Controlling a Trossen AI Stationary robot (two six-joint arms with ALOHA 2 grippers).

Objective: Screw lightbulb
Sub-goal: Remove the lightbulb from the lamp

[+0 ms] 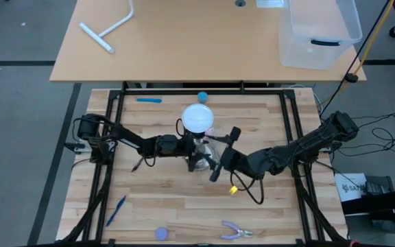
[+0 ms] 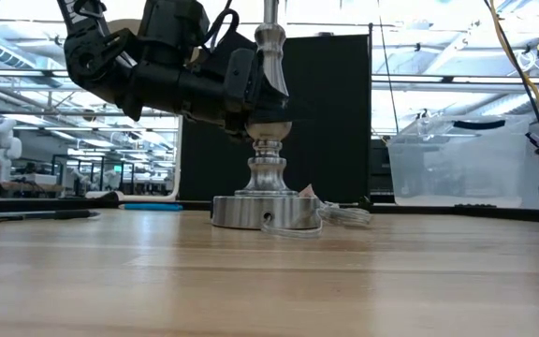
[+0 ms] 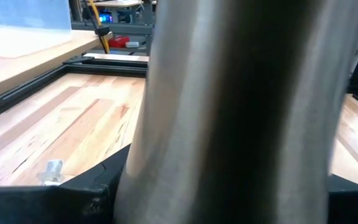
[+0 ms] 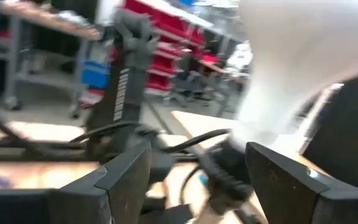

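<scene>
The white frosted lightbulb (image 1: 197, 118) sits on top of the silver stand (image 2: 268, 208), its narrow neck down in the black socket (image 4: 224, 163). In the right wrist view the bulb (image 4: 291, 62) fills the upper part. In the low view the bulb is out of the picture above. My left gripper (image 1: 195, 158) is shut on the stand's stem. My right gripper (image 1: 223, 152) is open, level, just to the right of the stand. Its two fingers (image 4: 126, 177) stand wide apart, short of the bulb's neck, and touch nothing. My left gripper (image 2: 251, 94) pinches the stand's silver stem (image 3: 229, 112) between its two fingers, a little above the turned foot. The fingers come level from the table's left and lie across the stem. The stand is upright with its round base (image 2: 265, 213) on the table.
A small blue ball (image 1: 202, 97) and a blue pen (image 1: 149, 100) lie near the far edge. A second pen (image 1: 115, 209), a blue cap (image 1: 161, 233) and pliers (image 1: 237, 232) lie near the front. A yellow piece (image 1: 233, 190) is on my right arm's cable. A clear bin (image 1: 317, 31) stands on the far table.
</scene>
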